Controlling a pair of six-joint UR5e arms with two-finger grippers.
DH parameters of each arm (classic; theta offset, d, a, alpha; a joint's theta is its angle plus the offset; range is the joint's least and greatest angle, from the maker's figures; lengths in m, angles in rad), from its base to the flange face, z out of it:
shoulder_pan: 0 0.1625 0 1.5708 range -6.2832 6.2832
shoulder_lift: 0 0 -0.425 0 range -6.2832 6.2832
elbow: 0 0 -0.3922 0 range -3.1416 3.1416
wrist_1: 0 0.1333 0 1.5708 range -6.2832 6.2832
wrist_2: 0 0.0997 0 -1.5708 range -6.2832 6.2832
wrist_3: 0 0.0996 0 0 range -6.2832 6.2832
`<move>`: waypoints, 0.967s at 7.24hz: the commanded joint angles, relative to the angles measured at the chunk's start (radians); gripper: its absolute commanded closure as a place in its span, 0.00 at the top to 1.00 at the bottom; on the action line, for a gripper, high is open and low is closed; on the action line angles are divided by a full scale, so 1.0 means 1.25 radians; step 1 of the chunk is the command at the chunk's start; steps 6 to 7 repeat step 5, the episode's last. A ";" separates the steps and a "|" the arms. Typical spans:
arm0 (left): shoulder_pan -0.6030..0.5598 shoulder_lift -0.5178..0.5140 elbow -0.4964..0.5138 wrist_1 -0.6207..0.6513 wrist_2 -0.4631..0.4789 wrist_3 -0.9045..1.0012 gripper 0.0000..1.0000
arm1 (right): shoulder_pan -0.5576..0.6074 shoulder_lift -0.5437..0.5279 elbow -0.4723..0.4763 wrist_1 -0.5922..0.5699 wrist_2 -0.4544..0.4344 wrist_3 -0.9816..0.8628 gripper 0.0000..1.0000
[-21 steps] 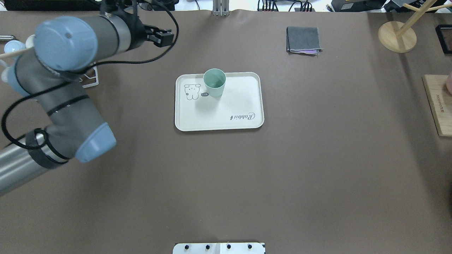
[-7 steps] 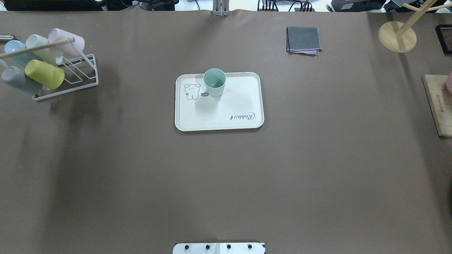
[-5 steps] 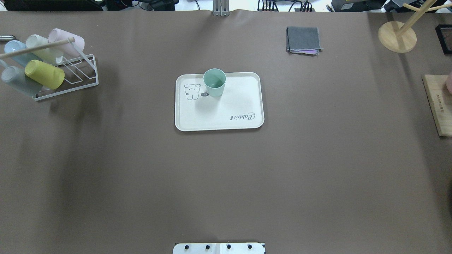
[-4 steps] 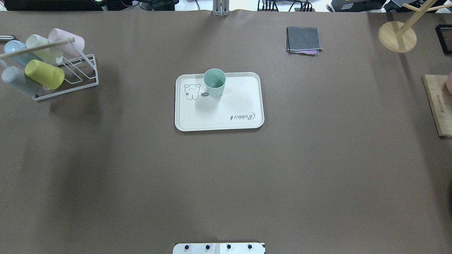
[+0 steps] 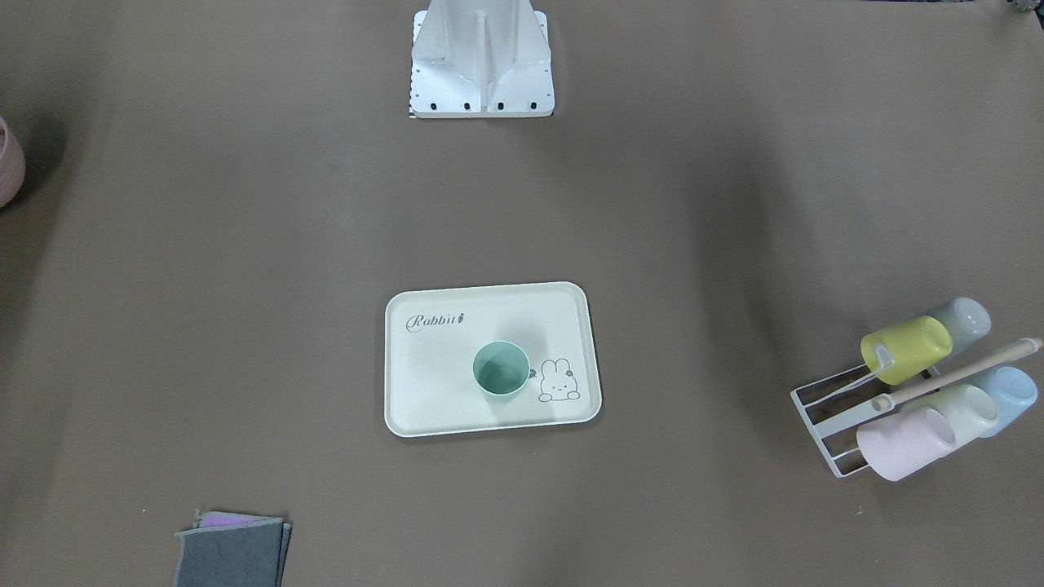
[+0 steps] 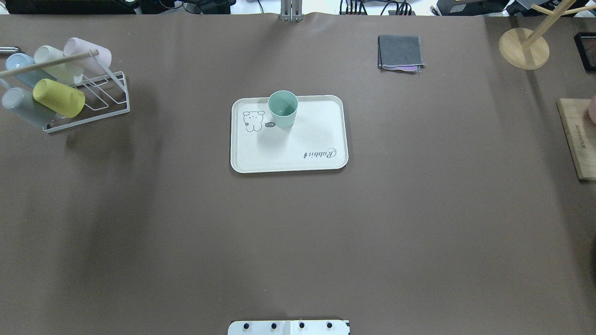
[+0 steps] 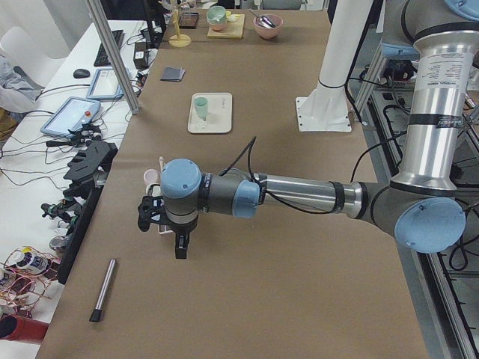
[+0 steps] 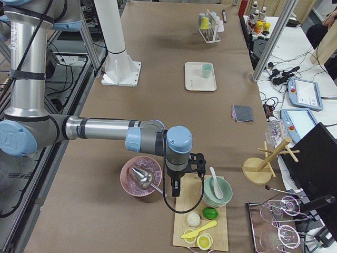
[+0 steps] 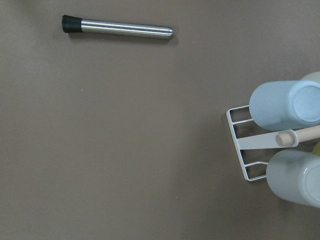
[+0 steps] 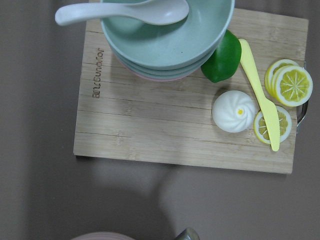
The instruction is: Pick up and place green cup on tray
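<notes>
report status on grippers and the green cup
Left gripper and right gripper far from tray, state unreadable. Green cup upright on tray, beside the bunny. Nothing else on tray.

A long brown-covered table [image 6: 298, 242] stands evenly lit, with a cluttered white desk [image 7: 67, 91] beside it.

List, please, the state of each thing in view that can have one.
green cup: upright, mouth up, empty, standing on the tray.
tray: flat on the table, holding only that cup.
yellow cup: upside down on the rack.
grey cloth: folded.
left gripper: cannot tell.
right gripper: cannot tell.
</notes>
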 commanded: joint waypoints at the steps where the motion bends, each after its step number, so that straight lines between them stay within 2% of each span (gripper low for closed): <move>1: -0.040 0.003 -0.010 0.083 0.003 0.087 0.97 | 0.000 0.032 -0.034 -0.005 -0.001 0.000 1.00; 7: -0.043 0.008 -0.002 0.108 0.003 0.091 0.97 | 0.000 0.031 -0.034 -0.006 0.000 0.013 1.00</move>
